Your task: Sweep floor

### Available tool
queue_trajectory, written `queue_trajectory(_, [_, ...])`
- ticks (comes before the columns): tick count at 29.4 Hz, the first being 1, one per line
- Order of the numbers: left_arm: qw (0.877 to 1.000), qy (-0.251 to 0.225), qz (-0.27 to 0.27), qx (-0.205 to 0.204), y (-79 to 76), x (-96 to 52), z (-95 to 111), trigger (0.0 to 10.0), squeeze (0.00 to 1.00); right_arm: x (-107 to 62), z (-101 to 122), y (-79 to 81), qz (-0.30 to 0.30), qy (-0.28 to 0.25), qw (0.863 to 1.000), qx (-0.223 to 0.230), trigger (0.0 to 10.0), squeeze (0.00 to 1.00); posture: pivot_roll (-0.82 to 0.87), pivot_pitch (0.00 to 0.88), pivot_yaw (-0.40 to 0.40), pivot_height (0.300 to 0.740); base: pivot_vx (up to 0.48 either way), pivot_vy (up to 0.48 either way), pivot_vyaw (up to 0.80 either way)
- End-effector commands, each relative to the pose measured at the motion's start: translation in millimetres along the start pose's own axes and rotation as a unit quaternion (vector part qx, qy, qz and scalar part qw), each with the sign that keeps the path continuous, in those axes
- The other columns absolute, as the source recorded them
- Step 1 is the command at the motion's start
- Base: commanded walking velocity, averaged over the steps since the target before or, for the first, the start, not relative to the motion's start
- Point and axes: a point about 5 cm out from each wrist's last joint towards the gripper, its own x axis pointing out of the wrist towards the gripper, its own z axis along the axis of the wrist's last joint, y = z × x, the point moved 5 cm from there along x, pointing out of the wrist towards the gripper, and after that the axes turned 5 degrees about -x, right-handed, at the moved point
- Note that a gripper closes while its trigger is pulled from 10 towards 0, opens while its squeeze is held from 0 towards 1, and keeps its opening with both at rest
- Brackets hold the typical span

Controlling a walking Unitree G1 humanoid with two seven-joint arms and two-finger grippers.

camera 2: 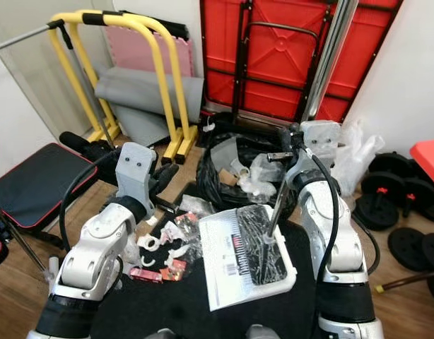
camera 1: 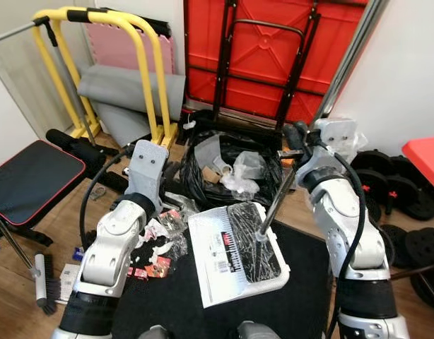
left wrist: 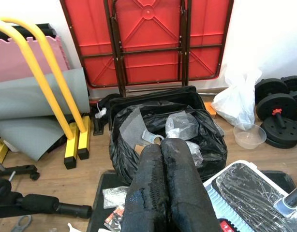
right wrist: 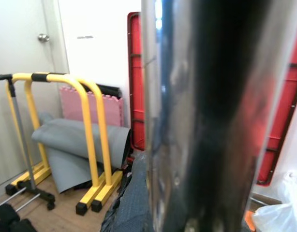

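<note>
Both R gripper jaws clamp dustpan handle, L idle.

Dustpan held above the mat nearest you, wrappers to its left, trash bag beyond it, folded table against the far wall, weight plates at far right.
</note>
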Motion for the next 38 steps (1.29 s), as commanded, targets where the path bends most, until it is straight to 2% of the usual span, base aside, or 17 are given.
queue_trajectory(1, [1.000, 0.013, 0.002, -0.004, -0.4, -1.7, -7.1, 10.0, 0.00, 4.1, 8.9, -3.1, -0.010, -0.011, 1.000, 0.004, 10.0, 0.00, -0.17, 0.097, -0.092, 0.740, 0.000, 0.000, 0.00])
queue_trajectory(4, [1.000, 0.014, 0.004, -0.004, -0.3, -1.5, -7.7, 10.0, 0.00, 4.9, 8.3, -4.6, -0.017, -0.009, 1.000, 0.007, 10.0, 0.00, -0.17, 0.096, -0.092, 0.735, 0.000, 0.000, 0.00])
queue_trajectory(8, [1.000, 0.016, 0.001, -0.005, -2.8, -1.3, -8.8, 10.0, 0.00, 10.5, 15.8, -14.1, -0.042, -0.025, 0.998, 0.031, 10.0, 0.00, -0.17, 0.094, -0.098, 0.720, 0.000, 0.000, 0.00])
queue_trajectory(13, [1.000, 0.016, -0.006, -0.009, -6.3, -1.2, -8.6, 10.0, 0.00, 16.4, 29.7, -24.5, -0.074, -0.064, 0.994, 0.040, 10.0, 0.00, -0.16, 0.086, -0.097, 0.705, 0.000, 0.000, 0.00])
queue_trajectory(16, [1.000, 0.012, -0.020, -0.021, -12.7, -0.5, -6.4, 10.0, 0.00, 24.2, 38.6, -33.0, -0.098, -0.091, 0.991, 0.026, 10.0, 0.00, -0.16, 0.096, -0.096, 0.695, 0.000, 0.000, 0.00])
queue_trajectory(23, [0.999, 0.006, -0.037, -0.036, -21.1, -1.7, -3.3, 10.0, 0.00, 33.9, 47.7, -38.2, -0.097, -0.108, 0.989, 0.028, 10.0, 0.00, -0.16, 0.110, -0.097, 0.675, 0.000, 0.000, 0.00])
queue_trajectory(31, [0.999, 0.008, -0.040, -0.034, -22.1, -1.8, -3.4, 10.0, 0.00, 37.3, 51.8, -39.2, -0.094, -0.115, 0.989, 0.024, 10.0, 0.00, -0.15, 0.118, -0.099, 0.665, 0.000, 0.000, 0.00])
queue_trajectory(38, [0.999, 0.015, -0.045, -0.027, -21.6, -1.8, -4.5, 10.0, 0.00, 44.2, 60.6, -42.0, -0.101, -0.140, 0.985, 0.019, 10.0, 0.00, -0.14, 0.126, -0.095, 0.630, 0.000, 0.000, 0.00])
